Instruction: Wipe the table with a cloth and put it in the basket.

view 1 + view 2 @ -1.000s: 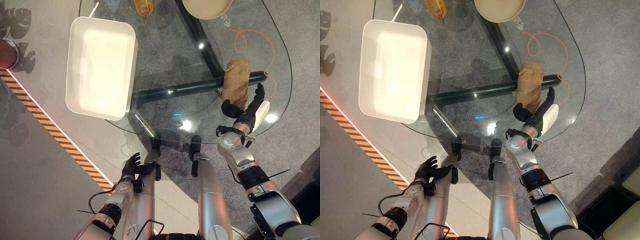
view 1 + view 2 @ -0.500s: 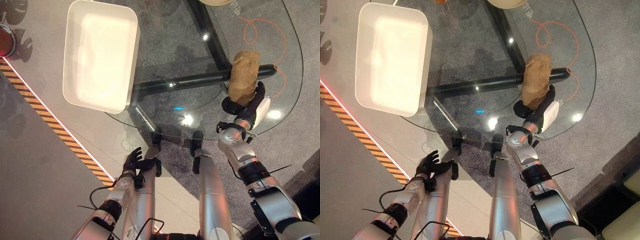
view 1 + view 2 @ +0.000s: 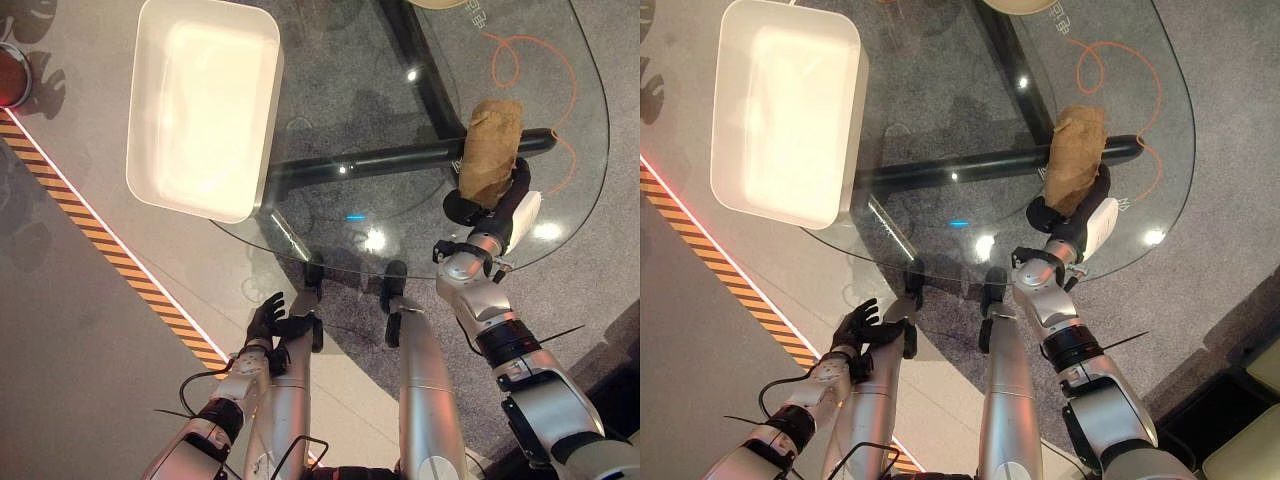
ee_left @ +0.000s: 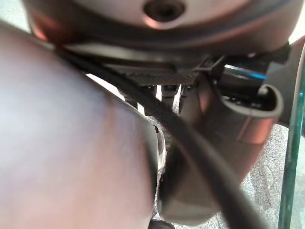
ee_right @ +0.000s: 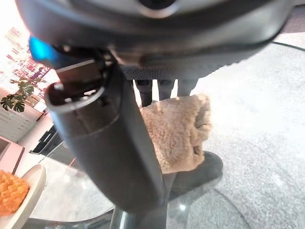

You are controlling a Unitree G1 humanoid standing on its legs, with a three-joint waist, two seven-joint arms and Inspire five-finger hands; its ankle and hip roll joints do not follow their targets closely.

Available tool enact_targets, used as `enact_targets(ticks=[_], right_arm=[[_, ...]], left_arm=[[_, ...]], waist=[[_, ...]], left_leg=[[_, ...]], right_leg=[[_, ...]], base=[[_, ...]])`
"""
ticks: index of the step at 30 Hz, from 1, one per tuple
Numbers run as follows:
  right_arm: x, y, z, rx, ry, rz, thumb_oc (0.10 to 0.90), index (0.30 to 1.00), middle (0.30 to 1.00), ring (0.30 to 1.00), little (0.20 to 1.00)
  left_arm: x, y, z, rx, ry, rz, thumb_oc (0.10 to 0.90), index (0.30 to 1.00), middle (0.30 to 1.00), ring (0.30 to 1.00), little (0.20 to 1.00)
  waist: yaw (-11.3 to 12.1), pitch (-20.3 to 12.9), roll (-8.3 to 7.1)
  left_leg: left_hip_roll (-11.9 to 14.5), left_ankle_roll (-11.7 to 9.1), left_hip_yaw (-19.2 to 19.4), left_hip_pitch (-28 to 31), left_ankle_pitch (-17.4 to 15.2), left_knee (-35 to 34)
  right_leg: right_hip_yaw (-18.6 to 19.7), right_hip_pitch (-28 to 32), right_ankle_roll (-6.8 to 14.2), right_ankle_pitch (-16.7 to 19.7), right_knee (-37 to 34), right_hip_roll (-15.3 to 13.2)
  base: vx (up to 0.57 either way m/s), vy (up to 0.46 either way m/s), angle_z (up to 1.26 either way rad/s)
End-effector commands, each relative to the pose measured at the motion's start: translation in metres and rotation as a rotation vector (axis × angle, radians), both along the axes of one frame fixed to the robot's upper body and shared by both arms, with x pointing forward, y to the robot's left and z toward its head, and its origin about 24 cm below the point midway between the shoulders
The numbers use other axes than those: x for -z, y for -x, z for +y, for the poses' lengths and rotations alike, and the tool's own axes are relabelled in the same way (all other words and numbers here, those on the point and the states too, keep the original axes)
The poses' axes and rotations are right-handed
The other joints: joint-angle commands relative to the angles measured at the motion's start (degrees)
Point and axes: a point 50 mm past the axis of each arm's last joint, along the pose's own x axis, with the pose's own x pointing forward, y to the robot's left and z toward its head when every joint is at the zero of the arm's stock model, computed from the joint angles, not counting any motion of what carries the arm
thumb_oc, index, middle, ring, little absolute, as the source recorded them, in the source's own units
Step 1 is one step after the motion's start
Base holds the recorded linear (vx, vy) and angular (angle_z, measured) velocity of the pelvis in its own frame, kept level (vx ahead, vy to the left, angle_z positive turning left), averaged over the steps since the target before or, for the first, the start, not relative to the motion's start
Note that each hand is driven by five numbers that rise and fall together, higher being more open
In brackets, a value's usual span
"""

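A rolled brown cloth (image 3: pixel 490 150) lies on the right part of the glass table (image 3: pixel 340 90). My right hand (image 3: pixel 497 208) is at the cloth's near end, thumb on its left side and fingers curled over its right edge. In the right wrist view the cloth (image 5: pixel 176 131) sits between the thumb (image 5: pixel 119 157) and the fingers. The white rectangular basket (image 3: pixel 270 120) stands on the table's left part, with nothing in it. My left hand (image 3: pixel 268 322) hangs low below the table's near edge, fingers relaxed and spread.
A beige bowl (image 3: pixel 1020 4) sits at the table's far edge. An orange cord (image 3: pixel 520 55) loops near the far right. A black table leg (image 3: pixel 380 165) shows through the glass. Striped tape (image 3: pixel 100 250) runs across the floor on the left.
The right hand has moved down a little at the cloth's near end, and its fingers have not closed further. The camera has shifted a little. The left hand stays put.
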Motion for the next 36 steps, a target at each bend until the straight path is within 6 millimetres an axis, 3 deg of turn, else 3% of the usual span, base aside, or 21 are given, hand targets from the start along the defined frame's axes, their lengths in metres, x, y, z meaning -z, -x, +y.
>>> enact_targets(ticks=[1, 3, 29, 36], right_arm=[[-0.032, 0.003, -0.025, 0.112, 0.049, -0.130, 0.435, 0.587, 0.587, 0.587, 0.535], [-0.035, 0.001, -0.027, 0.127, 0.048, -0.125, 0.100, 0.300, 0.300, 0.300, 0.200], [-0.020, -0.004, -0.021, 0.102, 0.040, -0.027, 0.100, 0.300, 0.300, 0.300, 0.200], [-0.047, -0.004, -0.007, -0.019, 0.132, -0.153, 0.100, 0.300, 0.300, 0.300, 0.200]], left_arm=[[0.040, 0.046, -0.008, -0.003, 0.002, 0.194, 0.800, 0.900, 0.900, 0.900, 0.900], [0.040, 0.046, -0.009, 0.003, 0.002, 0.191, 0.800, 0.900, 0.900, 0.900, 0.900], [0.040, 0.044, -0.014, -0.003, 0.019, 0.185, 0.800, 0.900, 0.900, 0.900, 0.900], [0.037, 0.044, -0.017, 0.005, 0.052, 0.155, 0.800, 0.900, 0.900, 0.900, 0.900]], waist=[[0.3, -1.1, 1.66], [0.5, -1.1, 1.85], [1.2, -1.1, 2.15], [1.1, -1.1, 1.95]], left_leg=[[-3.9, 4.5, 4.7, -1.9, -8.3, 8.4], [-4.0, 4.5, 4.7, -2.4, -8.3, 8.4], [-4.4, 4.7, 4.4, -4.7, -8.3, 8.9], [-4.5, 4.7, 4.4, -4.5, -8.3, 8.7]], right_leg=[[-2.3, -1.5, -0.4, 8.8, -8.4, 2.8], [-2.3, -2.0, -0.4, 8.8, -8.4, 2.8], [-2.5, -4.4, -0.3, 9.2, -7.8, 2.5], [-2.4, -4.4, 0.1, 9.3, -7.7, 2.6]], base=[[0.00, 0.000, 0.00], [0.01, 0.015, 0.05], [0.00, 0.004, 0.01], [0.00, 0.000, 0.00]])
